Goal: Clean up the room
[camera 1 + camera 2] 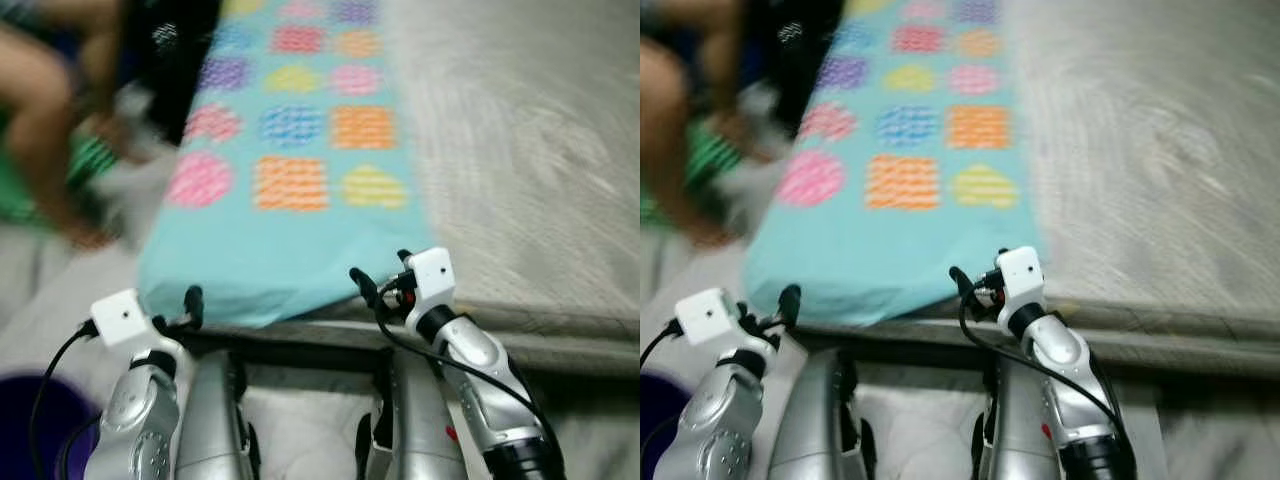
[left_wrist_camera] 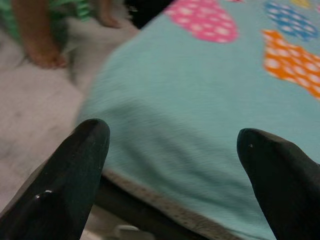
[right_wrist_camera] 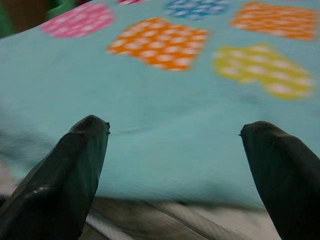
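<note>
The bed (image 1: 530, 150) carries a grey cover across the right of the head views. A turquoise blanket (image 1: 290, 230) with coloured dotted shapes lies along its left part, its near corner hanging over the bed's near edge. A person's bare legs (image 1: 45, 120) stand on the floor left of the bed, blurred. No writing or labels can be read.

The left hand (image 2: 172, 165) hovers just before the blanket's near corner, fingers (image 2: 75, 170) spread apart, released. The right hand (image 3: 175, 165) hovers at the blanket's near edge, fingers (image 3: 65, 170) likewise spread, grasping nothing.
</note>
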Controlling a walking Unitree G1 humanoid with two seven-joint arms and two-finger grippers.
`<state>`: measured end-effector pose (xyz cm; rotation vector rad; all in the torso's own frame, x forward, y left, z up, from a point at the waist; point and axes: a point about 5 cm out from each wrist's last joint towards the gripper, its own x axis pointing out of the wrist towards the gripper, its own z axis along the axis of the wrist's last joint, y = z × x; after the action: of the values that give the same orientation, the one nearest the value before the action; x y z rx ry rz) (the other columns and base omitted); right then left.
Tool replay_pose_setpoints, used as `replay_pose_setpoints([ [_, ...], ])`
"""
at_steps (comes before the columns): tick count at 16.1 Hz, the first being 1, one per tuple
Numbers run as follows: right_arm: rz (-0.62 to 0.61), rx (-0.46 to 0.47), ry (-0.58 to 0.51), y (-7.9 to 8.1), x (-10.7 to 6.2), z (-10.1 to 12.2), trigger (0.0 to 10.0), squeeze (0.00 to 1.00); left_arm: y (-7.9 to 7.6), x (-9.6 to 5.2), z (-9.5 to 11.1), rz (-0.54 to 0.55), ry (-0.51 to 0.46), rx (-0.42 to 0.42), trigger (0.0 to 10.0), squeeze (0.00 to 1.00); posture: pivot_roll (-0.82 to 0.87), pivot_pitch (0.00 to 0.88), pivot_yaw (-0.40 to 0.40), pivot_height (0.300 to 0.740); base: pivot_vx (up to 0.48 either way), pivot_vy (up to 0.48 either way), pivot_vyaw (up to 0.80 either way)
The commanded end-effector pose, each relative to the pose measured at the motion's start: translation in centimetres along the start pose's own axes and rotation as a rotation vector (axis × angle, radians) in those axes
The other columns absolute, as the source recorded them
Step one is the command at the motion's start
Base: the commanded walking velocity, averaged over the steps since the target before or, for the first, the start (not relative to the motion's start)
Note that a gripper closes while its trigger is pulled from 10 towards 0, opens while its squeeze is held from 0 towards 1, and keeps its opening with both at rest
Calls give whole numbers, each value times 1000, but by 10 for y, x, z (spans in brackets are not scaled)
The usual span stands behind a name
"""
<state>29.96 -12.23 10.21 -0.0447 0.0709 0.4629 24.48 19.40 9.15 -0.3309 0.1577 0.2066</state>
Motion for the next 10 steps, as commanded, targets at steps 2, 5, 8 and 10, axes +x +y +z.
replay_pose_setpoints([
  [2,-29,11,9,1,4,-3,10000,0,5,-1,-2,18,16,12,10000,0,-54,219,-42,535,0,0,400],
  [5,-73,2,-28,-1,13,6,10000,0,5,0,-3,17,21,12,10000,0,-48,214,-39,535,0,0,0],
  [8,-129,-19,-72,-2,28,18,10000,0,6,0,-3,17,23,17,10000,0,-30,210,-38,535,0,0,0],
  [10,-165,-53,-59,-2,45,25,10000,0,6,1,-2,21,19,30,10000,0,-18,211,-34,535,0,0,0],
])
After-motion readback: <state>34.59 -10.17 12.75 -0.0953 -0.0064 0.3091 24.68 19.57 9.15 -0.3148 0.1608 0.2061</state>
